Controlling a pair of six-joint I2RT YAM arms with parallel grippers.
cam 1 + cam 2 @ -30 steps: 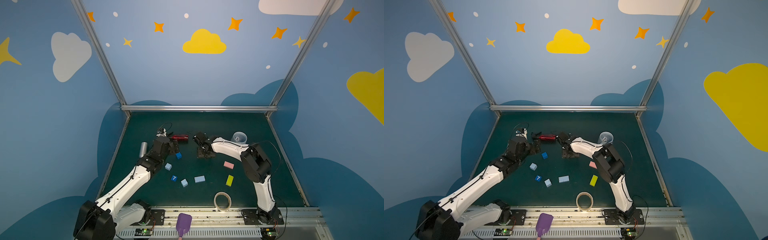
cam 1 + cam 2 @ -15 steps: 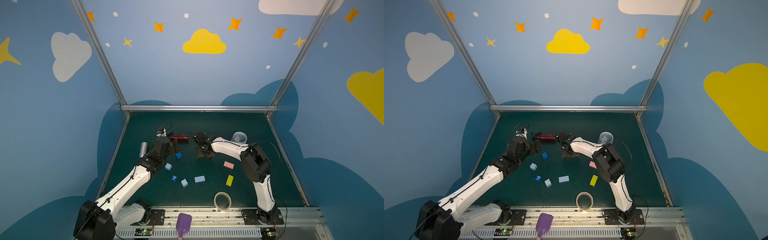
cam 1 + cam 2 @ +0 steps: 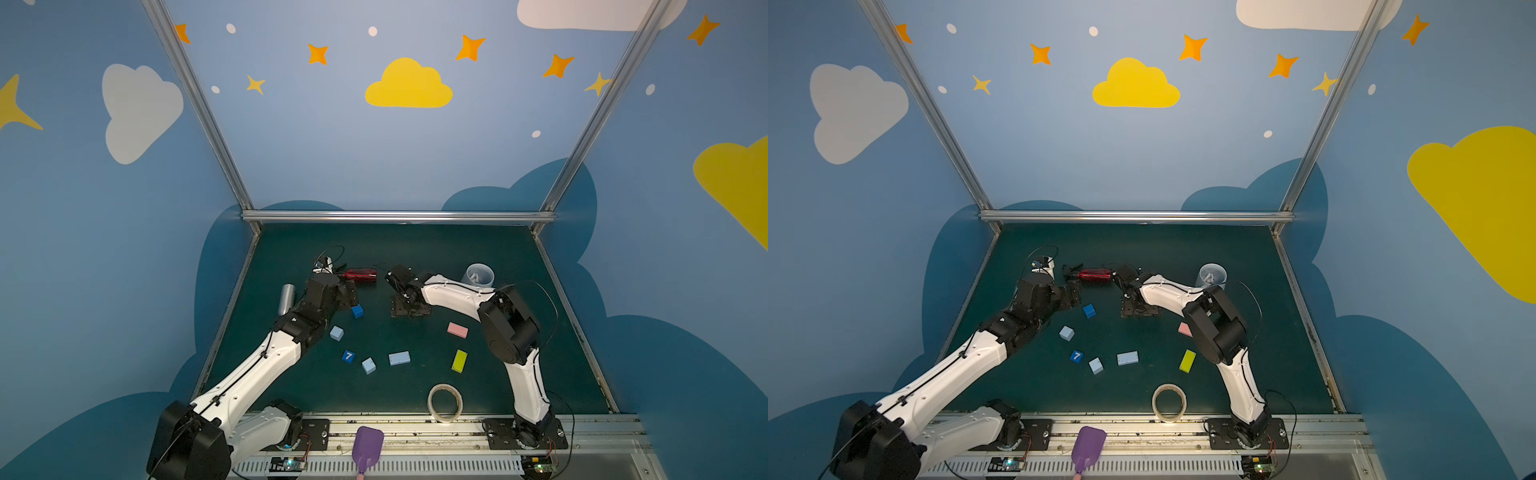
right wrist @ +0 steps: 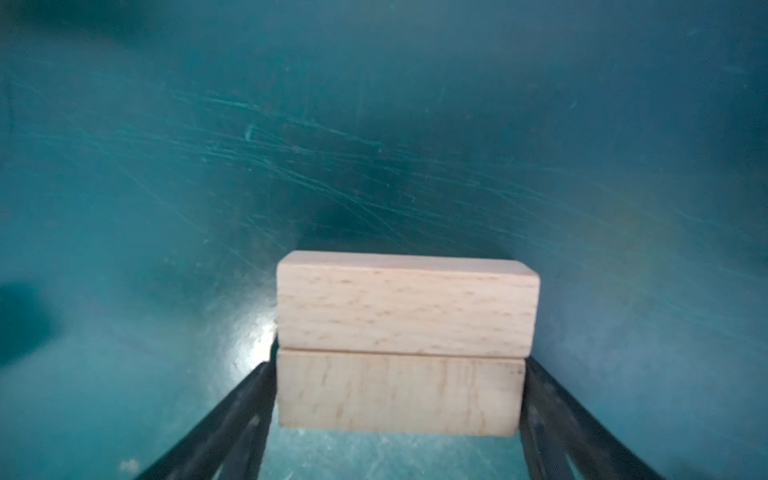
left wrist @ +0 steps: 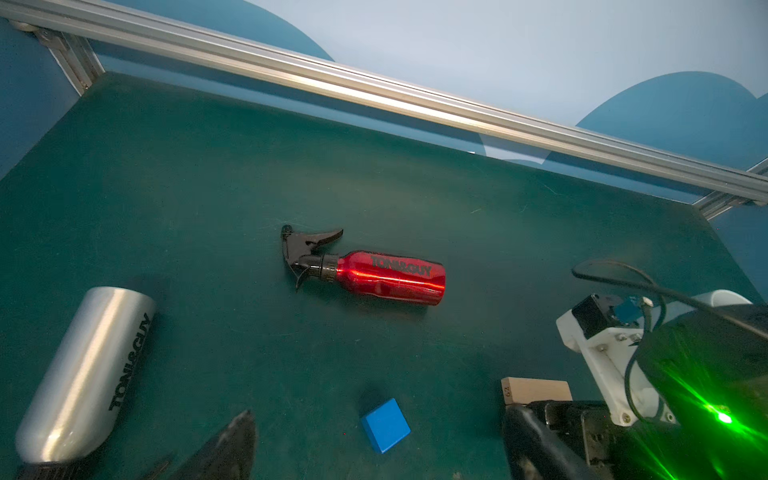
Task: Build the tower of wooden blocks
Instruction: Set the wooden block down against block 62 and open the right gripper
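We saw the nearer wood block lying lengthwise between the right jaws (clamped or merely flanking it, we couldn't tell); the left jaws gaped empty.

1. Both arms are built the same. The left arm and right arm have glossy white shells on the long links and chunky black housings at the joints.
2. A thin black cable loops off the right arm. The left arm has one clipped flat along its white link.
3. Each arm sits on a black base plate with silver bolts.
4. In the left wrist view, the right arm's wrist has a white printed bracket dotted with small screws, plus a black camera block with a blue board.
5. There's a green LED glare on that black housing.
6. The right gripper has matte black fingers, slotted and a bit scuffed.
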